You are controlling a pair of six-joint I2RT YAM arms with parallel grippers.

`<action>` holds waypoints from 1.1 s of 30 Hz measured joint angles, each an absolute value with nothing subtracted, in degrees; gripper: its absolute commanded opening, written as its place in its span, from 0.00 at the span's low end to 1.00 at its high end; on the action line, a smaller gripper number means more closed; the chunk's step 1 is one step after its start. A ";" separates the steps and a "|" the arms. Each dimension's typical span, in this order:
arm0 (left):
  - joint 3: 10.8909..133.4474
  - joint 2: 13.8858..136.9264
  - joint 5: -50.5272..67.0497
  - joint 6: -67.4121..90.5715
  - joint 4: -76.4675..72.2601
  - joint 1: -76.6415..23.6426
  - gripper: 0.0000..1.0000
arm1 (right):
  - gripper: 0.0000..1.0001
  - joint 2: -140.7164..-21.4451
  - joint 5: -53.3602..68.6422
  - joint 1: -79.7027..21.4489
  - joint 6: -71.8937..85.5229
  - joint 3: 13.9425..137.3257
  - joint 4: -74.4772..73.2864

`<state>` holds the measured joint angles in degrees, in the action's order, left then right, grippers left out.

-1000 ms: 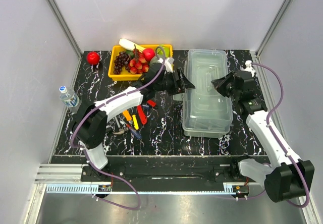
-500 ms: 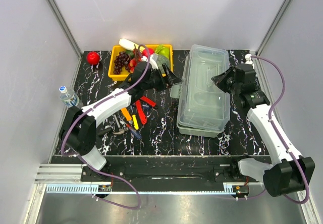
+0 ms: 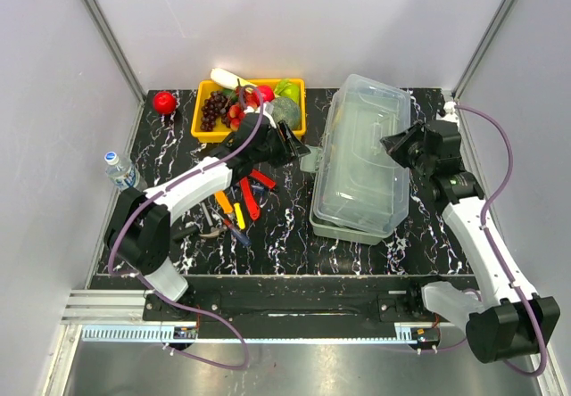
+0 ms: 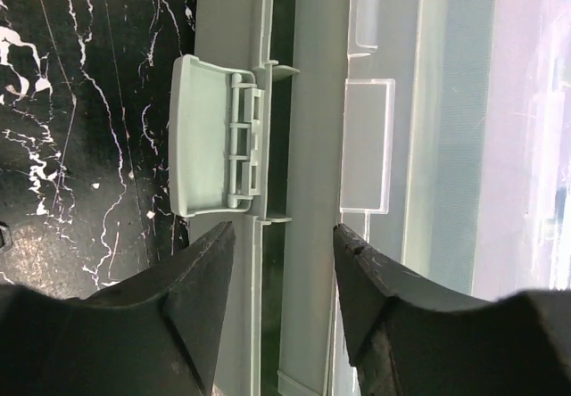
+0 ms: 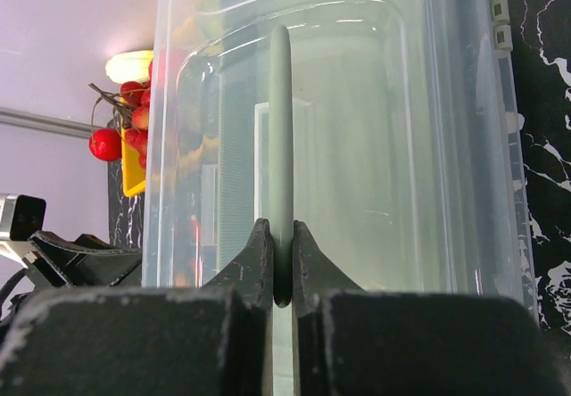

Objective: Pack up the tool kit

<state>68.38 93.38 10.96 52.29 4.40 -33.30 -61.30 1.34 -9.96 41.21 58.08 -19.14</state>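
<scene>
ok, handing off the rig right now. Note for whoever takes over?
Left gripper: open, empty, at the left side of the toolbox, next to the released latch.
Right gripper: shut on the lid handle.
Lid: partly raised, with a gap along the latch side.
Hand tools: loose on the table, left of the toolbox.
Done: latch released, lid partly up.
Left: open the lid fully, load the tools, close and latch.

Translucent toolbox [image 3: 343, 233], clear lid [image 3: 366, 151] partly raised, coloured hand tools [image 3: 239, 207] leftward
</scene>
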 measured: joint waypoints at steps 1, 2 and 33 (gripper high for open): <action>68.31 93.38 11.18 52.27 4.23 -33.28 0.51 | 0.00 -60.88 1.54 -9.65 41.32 57.71 -18.83; 68.03 93.38 11.60 52.27 3.68 -33.28 0.50 | 0.00 -60.51 1.87 -9.28 41.47 57.34 -18.50; 67.16 99.46 25.45 45.56 -9.56 -36.21 0.53 | 0.82 -59.18 1.96 -4.67 47.79 61.71 -19.90</action>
